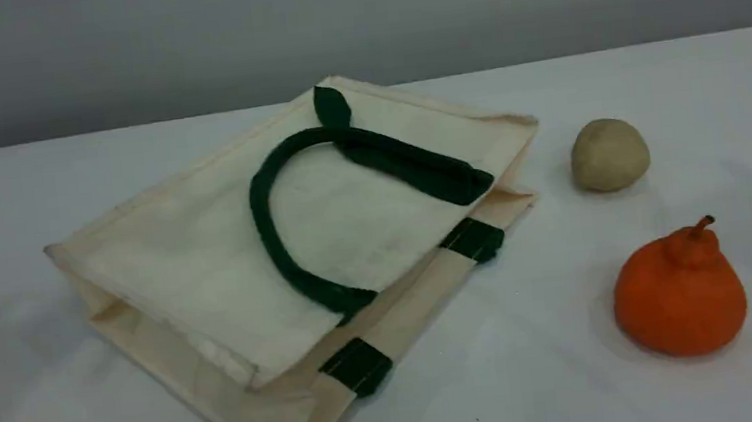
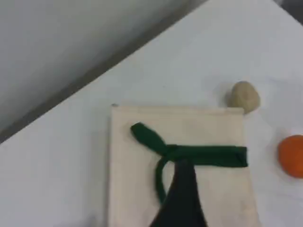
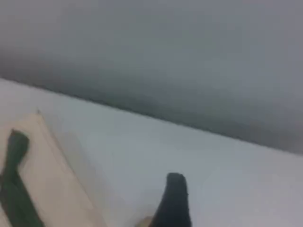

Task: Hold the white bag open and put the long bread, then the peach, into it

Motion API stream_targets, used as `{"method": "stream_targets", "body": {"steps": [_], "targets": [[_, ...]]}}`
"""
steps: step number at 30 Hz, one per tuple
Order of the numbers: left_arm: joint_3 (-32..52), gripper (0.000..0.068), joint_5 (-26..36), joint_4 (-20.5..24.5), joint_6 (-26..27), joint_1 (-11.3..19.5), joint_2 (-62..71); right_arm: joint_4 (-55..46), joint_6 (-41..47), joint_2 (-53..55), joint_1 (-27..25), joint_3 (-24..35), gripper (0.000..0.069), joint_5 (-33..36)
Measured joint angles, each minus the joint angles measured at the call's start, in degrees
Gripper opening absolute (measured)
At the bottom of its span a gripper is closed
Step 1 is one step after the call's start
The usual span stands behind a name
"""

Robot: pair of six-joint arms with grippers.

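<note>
White bag [image 1: 211, 258] lies flat on the table [image 1: 543, 376], left of centre. A dark green handle [image 1: 263, 217] loops across its upper face. A beige ball [image 1: 609, 155] sits to its right, apart from it. An orange pear-shaped fruit [image 1: 679, 293] sits nearer the camera. The left gripper [image 2: 180, 208] hangs high above the table, well away from the handle. Only one dark fingertip shows, so I cannot tell how wide it stands. The right gripper [image 3: 174, 203] is spread wide with nothing in it, above bare table beside the bag's edge.
</note>
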Motion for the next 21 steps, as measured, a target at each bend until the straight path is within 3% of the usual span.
{"method": "stream_targets", "body": {"steps": [13, 21], "targets": [[0.26, 0.0568, 0.16, 21.44, -18.25, 0.0, -15.96, 0.22, 1.02, -18.21, 0.0, 0.0, 0.0579, 16.16], [9.06, 0.0568, 0.09, 26.76, -20.54, 0.0, -30.25, 2.34, 2.13, -31.57, 0.05, 0.11, 0.0579, 24.05]]}}
